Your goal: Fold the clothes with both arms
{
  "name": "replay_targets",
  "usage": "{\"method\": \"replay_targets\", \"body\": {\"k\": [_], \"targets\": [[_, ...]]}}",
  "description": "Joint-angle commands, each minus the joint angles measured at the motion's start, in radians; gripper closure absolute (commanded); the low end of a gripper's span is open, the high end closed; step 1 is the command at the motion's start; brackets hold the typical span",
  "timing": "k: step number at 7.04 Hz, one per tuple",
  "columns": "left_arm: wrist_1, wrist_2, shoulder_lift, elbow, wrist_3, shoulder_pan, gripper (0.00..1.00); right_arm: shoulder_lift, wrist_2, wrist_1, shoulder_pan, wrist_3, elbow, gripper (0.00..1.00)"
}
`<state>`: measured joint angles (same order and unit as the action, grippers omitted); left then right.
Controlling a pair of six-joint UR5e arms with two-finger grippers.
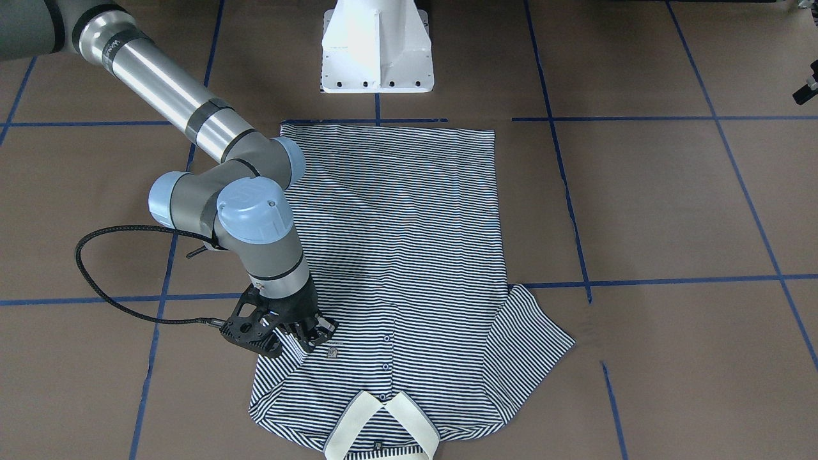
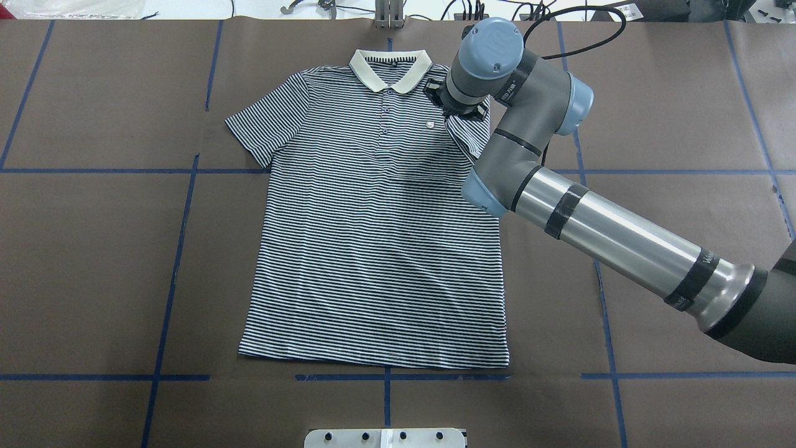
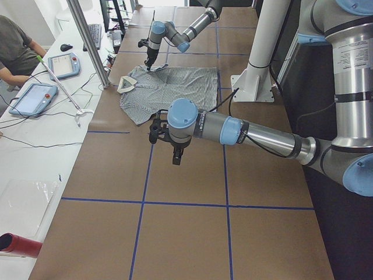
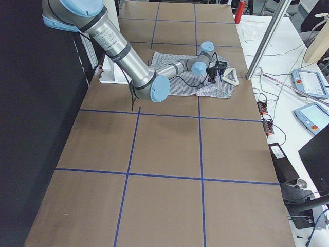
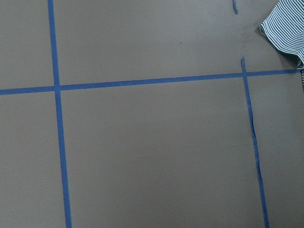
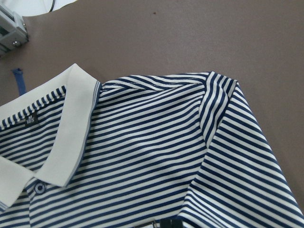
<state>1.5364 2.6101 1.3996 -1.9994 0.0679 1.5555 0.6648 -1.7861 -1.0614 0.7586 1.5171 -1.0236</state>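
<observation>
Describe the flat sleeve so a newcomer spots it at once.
Find the striped polo shirt mid-table, cream collar away from the robot. Its sleeve on the robot's left juts out flat; the opposite sleeve lies folded inward beside the right hand.

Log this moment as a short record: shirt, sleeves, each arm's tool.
shirt: flat on the table, front up, collar away from the robot
left sleeve: spread out
right sleeve: folded in along the body
right tool: down at that sleeve, beside the logo; shut
left tool: over bare table, clear of the shirt; open
</observation>
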Motion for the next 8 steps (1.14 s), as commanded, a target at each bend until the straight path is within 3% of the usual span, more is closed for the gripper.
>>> {"method": "replay_targets", "body": {"k": [1, 2, 4, 5, 6, 7, 8], "targets": [[0.002, 0.005, 0.001, -0.001, 0.0, 0.0, 0.0, -0.047, 0.042, 0.004, -0.001, 0.002, 0.062, 1.0], [0.01, 0.01, 0.004, 0.001, -0.003, 0.0, 0.0, -0.044, 0.048, 0.007, -0.004, 0.0, 0.06, 0.02], [0.103, 0.041, 0.019, 0.013, 0.028, -0.027, 0.0, -0.031, 0.056, 0.066, -0.005, 0.008, 0.028, 0.0], [0.167, 0.039, 0.094, 0.072, 0.079, -0.067, 0.0, -0.004, 0.051, 0.064, -0.004, 0.011, -0.043, 0.0], [0.253, 0.022, 0.184, 0.152, 0.202, -0.13, 0.0, 0.087, 0.062, 0.066, -0.018, 0.014, -0.175, 0.0], [0.33, -0.064, 0.3, 0.283, 0.342, -0.171, 0.0, 0.169, 0.076, 0.055, -0.021, 0.015, -0.313, 0.0], [0.347, -0.108, 0.481, 0.43, 0.525, -0.261, 0.0, 0.227, 0.074, 0.054, -0.015, 0.049, -0.42, 0.0]]}}
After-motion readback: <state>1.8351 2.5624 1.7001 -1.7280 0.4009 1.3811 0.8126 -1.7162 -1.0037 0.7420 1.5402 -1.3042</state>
